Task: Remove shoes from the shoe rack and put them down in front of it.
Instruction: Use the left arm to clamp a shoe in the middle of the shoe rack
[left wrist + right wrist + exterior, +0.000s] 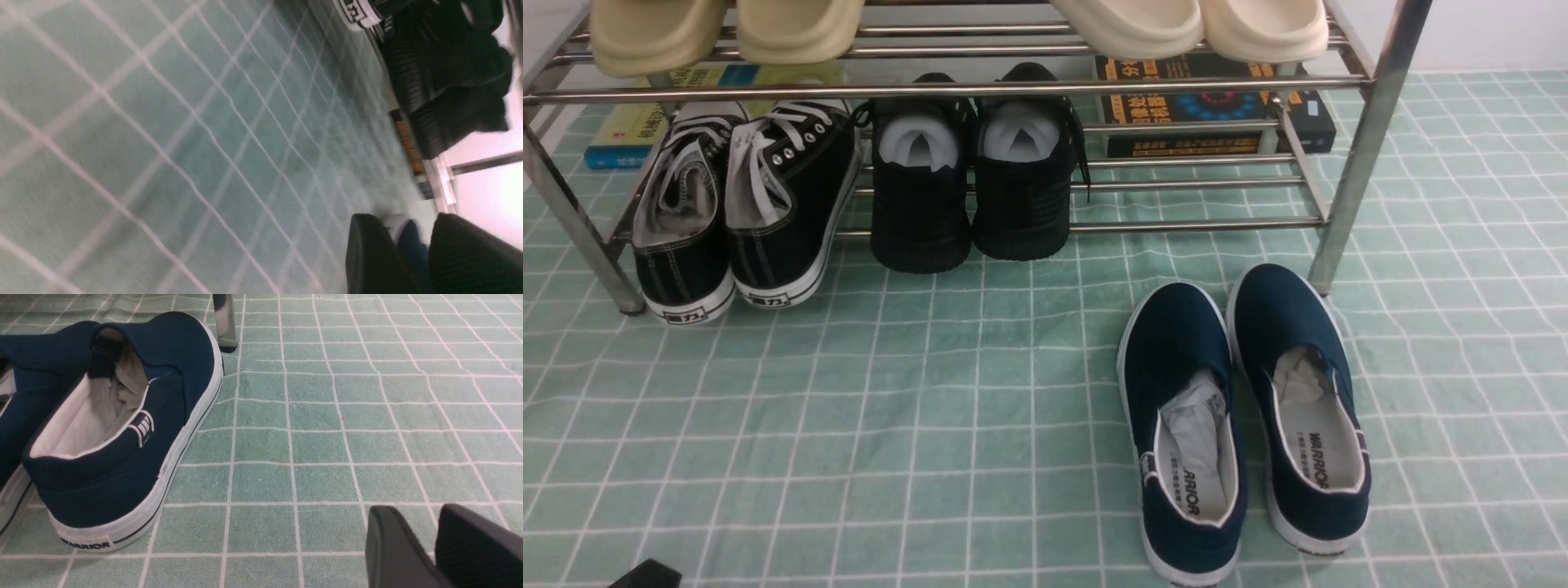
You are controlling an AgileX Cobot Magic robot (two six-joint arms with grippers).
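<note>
Underfoot, pale green cloth (980, 408) crossed by a white grid, lightly wrinkled, spread across the whole floor. At far right behind it, a strip of white wall (1486, 33). On the cloth, a steel rack (1372, 139), posts planted straight down. On the lower tier at left, canvas sneakers (727, 212), heels toward the camera and jutting past the front bar. Just beside them to the right, knit sneakers (972, 188), heels likewise forward, white paper stuffed inside. Neither pair off the rack yet. On the upper tier, beige slides (727, 28) at left, cream slides (1192, 24) at right. Behind the bars, books (1217, 106) lying flat, one toward each end. In front of the right post, navy slip-ons (1241, 408) side by side on the cloth, toes toward the rack. Left claw (412, 261), blurred in its own view, parted and grasping nothing, low over the cloth. Right claw (433, 555) likewise parted and empty, close above the cloth, off to the side of the slip-ons and clear of them.
</note>
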